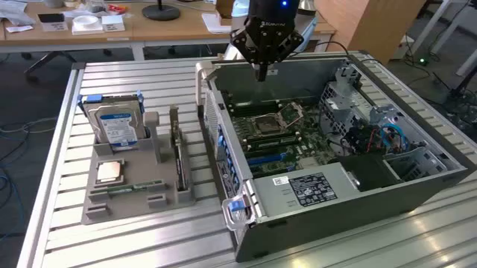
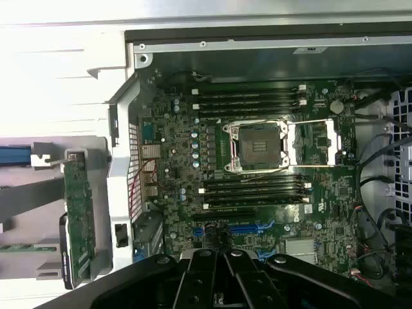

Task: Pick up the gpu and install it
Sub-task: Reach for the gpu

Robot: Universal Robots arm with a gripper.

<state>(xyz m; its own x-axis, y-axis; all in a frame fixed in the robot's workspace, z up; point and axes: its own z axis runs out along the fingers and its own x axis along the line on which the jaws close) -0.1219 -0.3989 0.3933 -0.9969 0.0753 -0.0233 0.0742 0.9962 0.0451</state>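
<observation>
- The gripper (image 1: 261, 75) hangs over the inside of the open computer case (image 1: 328, 218), its fingers pressed together with nothing between them.
- Below it, inside the case, lies the motherboard (image 1: 272, 139).
- The gpu (image 1: 177, 153) sits to the exterior view's left of the gripper and nearer, outside the case wall, standing on edge in the grey holder (image 1: 134, 198).
- Its long axis runs near-to-far, roughly parallel to that wall, with the hard drive (image 1: 115, 125) further left.

Arm (image 1: 272, 8) cut off at exterior view's top edge; gpu (image 1: 179, 162) edge-on, face hidden; label (image 1: 309, 190) text unreadable.
</observation>
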